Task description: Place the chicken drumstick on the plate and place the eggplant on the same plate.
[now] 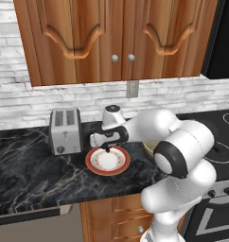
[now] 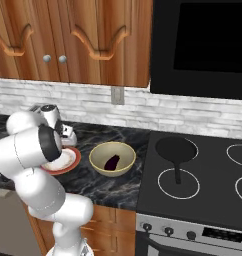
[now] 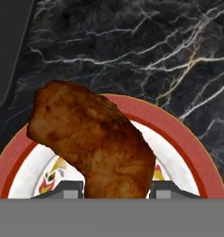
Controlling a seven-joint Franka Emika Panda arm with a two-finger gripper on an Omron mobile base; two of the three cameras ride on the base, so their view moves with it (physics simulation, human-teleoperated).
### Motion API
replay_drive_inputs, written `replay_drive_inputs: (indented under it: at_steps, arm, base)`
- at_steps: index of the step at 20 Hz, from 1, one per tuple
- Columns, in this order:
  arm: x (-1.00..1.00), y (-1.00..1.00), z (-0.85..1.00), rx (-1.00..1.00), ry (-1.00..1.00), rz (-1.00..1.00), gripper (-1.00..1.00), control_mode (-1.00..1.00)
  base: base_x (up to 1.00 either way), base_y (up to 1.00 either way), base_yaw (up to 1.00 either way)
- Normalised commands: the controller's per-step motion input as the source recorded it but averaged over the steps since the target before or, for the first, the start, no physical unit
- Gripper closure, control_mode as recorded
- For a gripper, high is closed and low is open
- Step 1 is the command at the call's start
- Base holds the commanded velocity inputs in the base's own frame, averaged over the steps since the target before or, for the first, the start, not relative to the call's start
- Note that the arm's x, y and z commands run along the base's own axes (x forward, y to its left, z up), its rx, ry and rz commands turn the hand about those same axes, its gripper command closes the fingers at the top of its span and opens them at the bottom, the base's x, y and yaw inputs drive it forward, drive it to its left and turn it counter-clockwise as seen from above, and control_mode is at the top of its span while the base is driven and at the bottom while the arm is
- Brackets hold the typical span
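With the gripper (image 1: 107, 149) clamped on the chicken drumstick (image 3: 93, 141) over the plate (image 3: 188, 143), I'd drop lower, then release.

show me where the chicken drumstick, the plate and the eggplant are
chicken drumstick (image 3: 93, 139), hand view, middle of the meat.
plate (image 1: 93, 165), left base view, red rim at front left.
eggplant (image 2: 112, 161), right base view, its middle, inside the bowl.

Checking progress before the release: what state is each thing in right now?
gripper: shut on the chicken drumstick, above the plate
chicken drumstick: held, not yet released
plate: on the counter, nothing lying on it
eggplant: lying in the bowl
bowl: upright beside the plate
cabinet doors: closed
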Motion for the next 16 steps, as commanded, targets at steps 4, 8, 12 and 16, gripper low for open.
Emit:
replay_drive_inputs:
  at_steps: [4, 8, 12, 16]
  arm:
    - [-0.08, 0.01, -0.32, 0.06, 0.0, 0.0, 1.0, -1.0]
    - [-0.02, 0.07, -0.23, 0.05, 0.0, 0.0, 1.0, -1.0]
    - [0.0, 0.1, -0.23, 0.02, 0.0, 0.0, 1.0, -1.0]
    - [-0.01, 0.04, -0.11, 0.01, 0.0, 0.0, -1.0, -1.0]
  base:
    - [0.0, 0.0, 0.0]
    - [0.0, 0.0, 0.0]
    - [0.0, 0.0, 0.0]
    - [0.0, 0.0, 0.0]
